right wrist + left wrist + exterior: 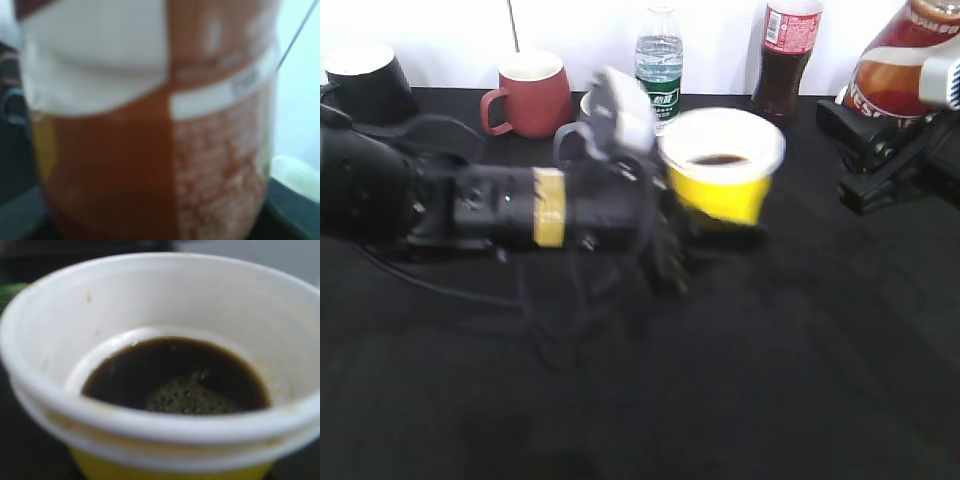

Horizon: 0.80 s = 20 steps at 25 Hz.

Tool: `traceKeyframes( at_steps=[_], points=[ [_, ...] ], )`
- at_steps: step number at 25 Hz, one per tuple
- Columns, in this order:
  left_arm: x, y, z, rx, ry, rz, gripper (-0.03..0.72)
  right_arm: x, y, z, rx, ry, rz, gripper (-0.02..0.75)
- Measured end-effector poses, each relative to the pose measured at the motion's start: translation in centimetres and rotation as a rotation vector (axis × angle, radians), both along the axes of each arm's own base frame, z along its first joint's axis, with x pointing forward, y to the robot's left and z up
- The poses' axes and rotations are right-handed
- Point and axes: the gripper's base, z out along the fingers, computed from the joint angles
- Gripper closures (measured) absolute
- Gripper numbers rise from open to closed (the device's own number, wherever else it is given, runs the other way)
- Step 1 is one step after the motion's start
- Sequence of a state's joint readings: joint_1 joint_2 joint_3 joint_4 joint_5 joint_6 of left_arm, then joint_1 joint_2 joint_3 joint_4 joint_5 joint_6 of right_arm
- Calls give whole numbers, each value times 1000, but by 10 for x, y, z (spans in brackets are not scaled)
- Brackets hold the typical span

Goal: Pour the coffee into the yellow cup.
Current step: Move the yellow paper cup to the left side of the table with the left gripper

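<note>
The yellow cup (722, 180) has a white rim and is held up above the black table, with dark coffee in its bottom (175, 375). My left gripper (705, 238) is shut on the cup's lower part. Its fingers are hidden in the left wrist view, where the cup (160, 455) fills the frame. The coffee bottle (902, 62) with its orange-red-white label is at the top right, tilted, to the right of the cup. My right gripper (880, 140) is shut on it. The label (150, 150) fills the right wrist view and leaves the fingers showing only at the lower corners.
Along the back edge stand a black cup (365, 85), a red-brown mug (532, 95), a clear water bottle with a green label (660, 60) and a dark cola bottle (788, 55). A light mug (586, 104) is mostly hidden behind my left arm.
</note>
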State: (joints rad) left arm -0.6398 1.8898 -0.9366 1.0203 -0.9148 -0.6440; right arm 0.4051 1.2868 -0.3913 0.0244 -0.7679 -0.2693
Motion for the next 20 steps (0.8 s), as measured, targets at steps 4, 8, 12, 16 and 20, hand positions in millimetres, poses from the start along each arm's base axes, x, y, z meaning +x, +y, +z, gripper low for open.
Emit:
traceKeyframes(
  at_steps=[4,8,12,16,20],
  points=[
    [39,44,-1,8,1,163,247,0,0,0,10,4,0,203],
    [70,97,-3,37,-14,293,247,0,0,0,12,5,-1,203],
    [88,140,-8,93,-11,412,247,0,0,0,13,6,-1,203],
    [101,160,-20,127,-35,523,247,0,0,0,13,6,-1,203],
    [110,165,-54,150,-26,608,247,0,0,0,13,6,-1,203]
  ],
)
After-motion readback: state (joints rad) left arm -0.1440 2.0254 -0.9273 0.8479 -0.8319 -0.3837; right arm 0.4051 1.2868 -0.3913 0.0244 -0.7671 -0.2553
